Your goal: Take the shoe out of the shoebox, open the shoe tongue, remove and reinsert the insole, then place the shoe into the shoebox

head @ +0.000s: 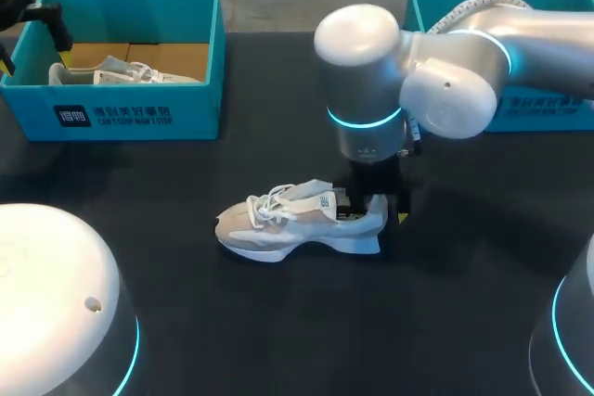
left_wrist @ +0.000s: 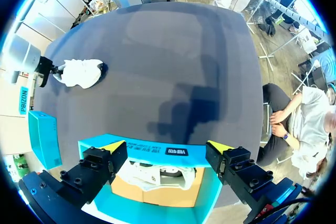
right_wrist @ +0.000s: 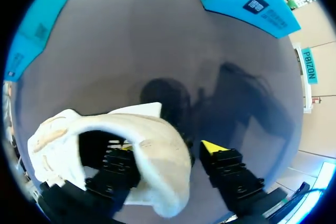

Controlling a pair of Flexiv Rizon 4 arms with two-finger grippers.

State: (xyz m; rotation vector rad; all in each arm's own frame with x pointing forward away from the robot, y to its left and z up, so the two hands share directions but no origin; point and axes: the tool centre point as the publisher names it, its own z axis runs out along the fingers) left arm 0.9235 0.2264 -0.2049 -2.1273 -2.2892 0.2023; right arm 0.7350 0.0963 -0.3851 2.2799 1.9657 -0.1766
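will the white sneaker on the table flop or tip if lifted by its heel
Likely light for its size: the sneaker looks like a soft fabric upper on a thick sole. Held at the heel, where the right gripper sits, the toe would probably dip, as the collar looks pliable. Pushed, it should slide rather than tip, resting flat on its sole.

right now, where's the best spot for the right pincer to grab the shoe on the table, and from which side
The heel collar, from straight above. The shoe stands upright on its sole with its opening facing up, so one finger can drop inside and the other behind the heel. The right pincer straddles that wall, not visibly closed on it.
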